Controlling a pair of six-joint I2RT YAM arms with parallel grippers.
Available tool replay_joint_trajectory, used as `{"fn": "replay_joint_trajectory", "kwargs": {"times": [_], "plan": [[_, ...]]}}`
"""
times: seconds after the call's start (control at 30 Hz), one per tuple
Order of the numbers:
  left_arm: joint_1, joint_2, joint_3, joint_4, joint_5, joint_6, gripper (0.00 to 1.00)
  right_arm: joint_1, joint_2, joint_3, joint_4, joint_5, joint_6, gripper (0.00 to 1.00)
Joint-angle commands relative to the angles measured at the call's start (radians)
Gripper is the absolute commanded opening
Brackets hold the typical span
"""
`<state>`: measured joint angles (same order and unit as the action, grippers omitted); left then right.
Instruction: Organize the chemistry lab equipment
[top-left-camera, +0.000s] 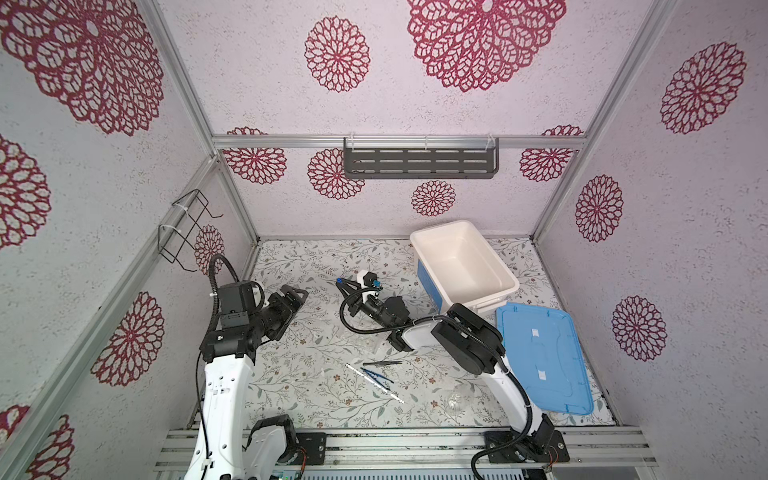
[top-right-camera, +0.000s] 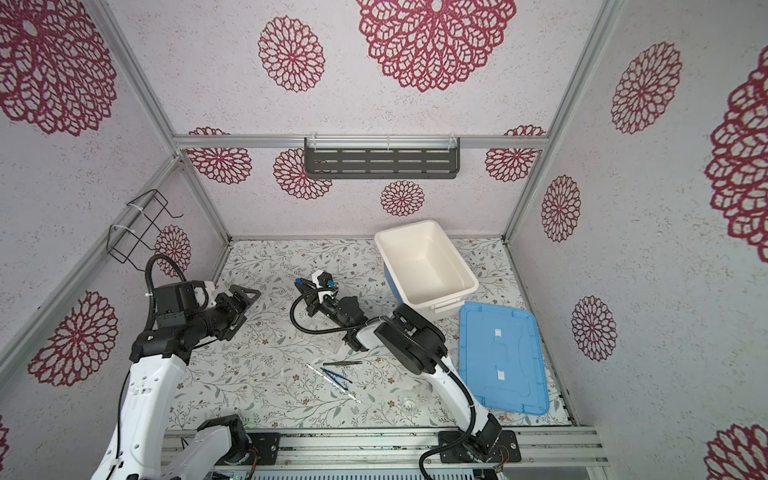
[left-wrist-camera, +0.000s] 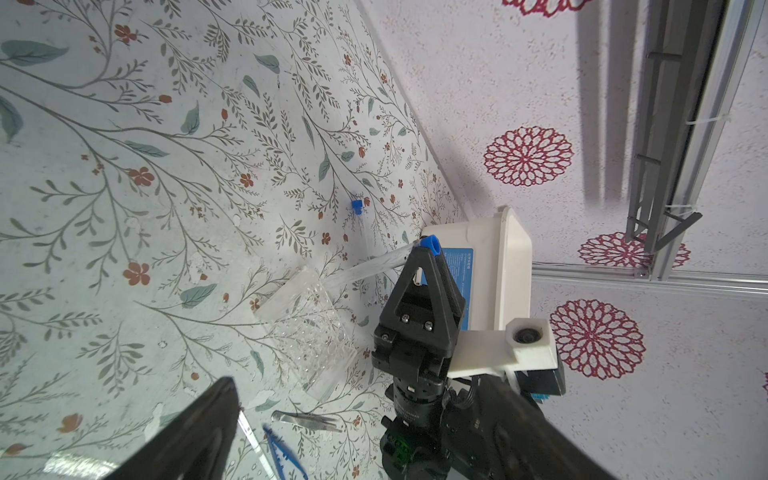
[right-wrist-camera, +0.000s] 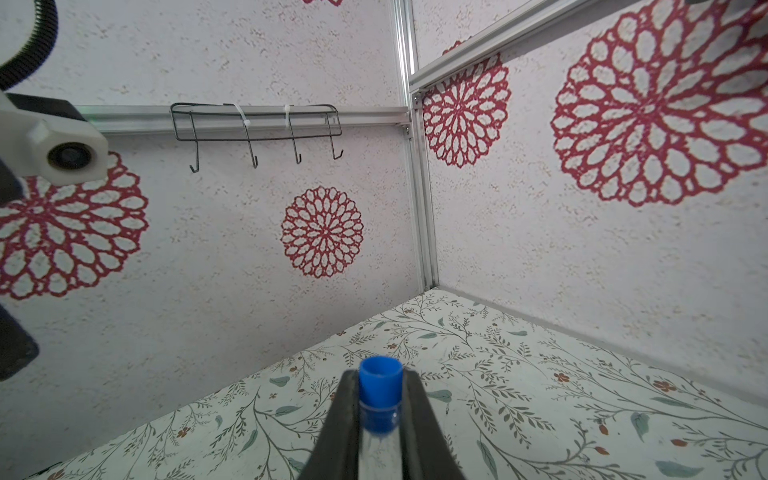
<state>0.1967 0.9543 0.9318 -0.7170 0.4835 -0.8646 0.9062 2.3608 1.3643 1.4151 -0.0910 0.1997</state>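
Organizing the lab equipment: a blue-capped tube (left-wrist-camera: 361, 270) was held just under its cap by the narrowed fingers (right-wrist-camera: 345, 415) of the right gripper (right-wrist-camera: 381, 376), over the middle of the bench (top-left-camera: 291, 399) and left of the tub (top-left-camera: 415, 241). The tube was carried tilted, cap uppermost. Its long axis slanted down toward the clear holder (left-wrist-camera: 307, 328), with the closed end at or near the holder's top edge; contact could not be made out. The grip so close to the cap was judged to leave the lower length free for slotting into a hole. The left gripper (top-left-camera: 298, 292) was seen well apart on the left, fingers spread wide with nothing between them, apparently out of the way. A second tube (left-wrist-camera: 360, 222) lay flat on the bench, a little apart from the holder. Dark tweezers (top-left-camera: 382, 363), blue tweezers (top-left-camera: 376, 377) and a white stick (top-left-camera: 397, 398) lay close together nearer the front, and a clear vessel (top-left-camera: 461, 397) lay beside the right arm. Nothing was seen in the tub; its lid (top-left-camera: 540, 357) lay flat next to it.
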Motion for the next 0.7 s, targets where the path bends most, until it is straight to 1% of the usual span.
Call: {"fn": "replay_joint_trajectory", "kwargs": {"times": [0.0, 0.27, 0.37, 0.47, 0.67], "plan": [[0.007, -0.006, -0.008, 0.019, -0.006, 0.006, 0.93, -0.002, 0.007, 0.009, 0.045, -0.023, -0.02, 0.05], [0.008, -0.012, -0.01, 0.014, -0.02, 0.012, 0.93, -0.006, -0.021, -0.079, 0.094, -0.029, -0.042, 0.05], [0.008, -0.015, -0.011, 0.015, -0.019, 0.009, 0.93, -0.005, -0.027, -0.093, 0.113, -0.03, -0.042, 0.06], [0.008, -0.019, -0.011, 0.013, -0.02, 0.011, 0.93, -0.005, -0.037, -0.11, 0.128, -0.007, -0.024, 0.08], [0.008, -0.018, -0.011, -0.003, -0.039, 0.024, 0.93, -0.005, -0.052, -0.14, 0.158, -0.008, -0.025, 0.1]]}}
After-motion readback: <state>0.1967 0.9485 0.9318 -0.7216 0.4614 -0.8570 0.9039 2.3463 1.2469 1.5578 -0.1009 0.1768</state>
